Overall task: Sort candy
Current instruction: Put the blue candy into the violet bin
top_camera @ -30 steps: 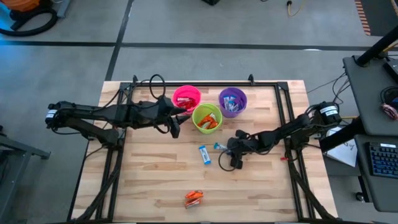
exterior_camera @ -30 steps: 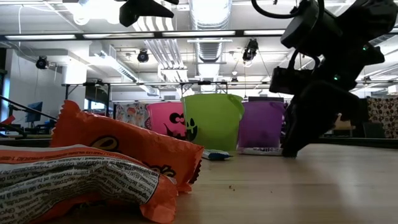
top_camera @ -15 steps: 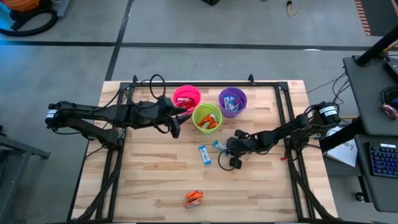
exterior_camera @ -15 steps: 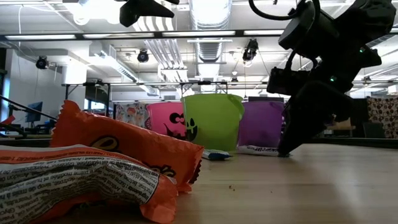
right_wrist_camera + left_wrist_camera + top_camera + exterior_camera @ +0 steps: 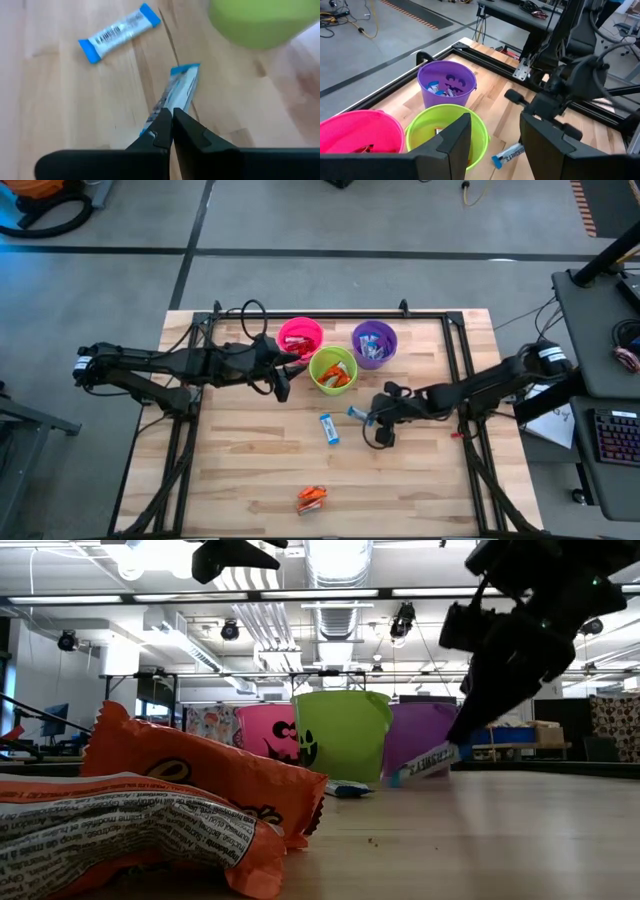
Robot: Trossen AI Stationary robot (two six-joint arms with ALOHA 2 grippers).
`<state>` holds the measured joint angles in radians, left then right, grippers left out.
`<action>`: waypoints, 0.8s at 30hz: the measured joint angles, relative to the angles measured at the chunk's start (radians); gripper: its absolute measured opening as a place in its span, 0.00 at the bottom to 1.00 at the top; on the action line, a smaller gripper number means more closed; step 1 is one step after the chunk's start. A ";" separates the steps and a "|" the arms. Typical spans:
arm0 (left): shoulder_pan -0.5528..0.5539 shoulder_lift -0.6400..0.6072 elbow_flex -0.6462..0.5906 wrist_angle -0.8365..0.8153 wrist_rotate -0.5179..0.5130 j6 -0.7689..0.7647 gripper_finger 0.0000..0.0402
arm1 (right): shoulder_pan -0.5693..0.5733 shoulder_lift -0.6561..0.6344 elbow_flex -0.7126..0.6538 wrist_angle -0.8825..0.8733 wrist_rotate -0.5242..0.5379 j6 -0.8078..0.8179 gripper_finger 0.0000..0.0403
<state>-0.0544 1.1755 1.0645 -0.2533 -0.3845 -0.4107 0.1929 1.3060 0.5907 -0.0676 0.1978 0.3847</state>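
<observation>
So the right gripper (image 5: 171, 120) has its fingers pinched tight on one end of a blue-and-white candy (image 5: 176, 92), and in the low view that candy (image 5: 424, 762) hangs tilted off the fingers with its far end just clear of the table (image 5: 420, 480). My read: this is the carry step, pickup done, drop-off not yet done. The purple cup (image 5: 374, 343) already has blue-and-white pieces in it, so I'd guess that's the target. The next move calls for lifting enough to clear the rim, swinging over past the green cup (image 5: 333, 368) without bumping it, then letting go above the opening.

A second blue-and-white candy (image 5: 328, 428) lies flat on the wood just beside the held one, closer to the middle of the table. Two orange candies (image 5: 311, 498) sit well apart from everything, near the front edge.

The left gripper (image 5: 495, 142) hovers with fingers apart and empty, by the pink cup (image 5: 300, 336) and the green one.
</observation>
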 joint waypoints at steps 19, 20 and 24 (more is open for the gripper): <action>-0.010 0.000 0.000 -0.080 0.096 0.032 0.38 | 0.102 -0.092 0.042 -0.162 -0.073 0.046 0.02; -0.016 0.000 0.000 -0.094 0.103 0.042 0.37 | 0.114 -0.092 0.042 -0.163 -0.063 0.063 0.02; -0.045 0.006 0.000 -0.133 0.120 0.054 0.32 | 0.153 -0.092 0.042 -0.160 0.037 0.149 0.02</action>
<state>-0.0997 1.1812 1.0648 -0.3859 -0.2643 -0.3569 0.3462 1.2136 0.6331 -0.2280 0.2347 0.5340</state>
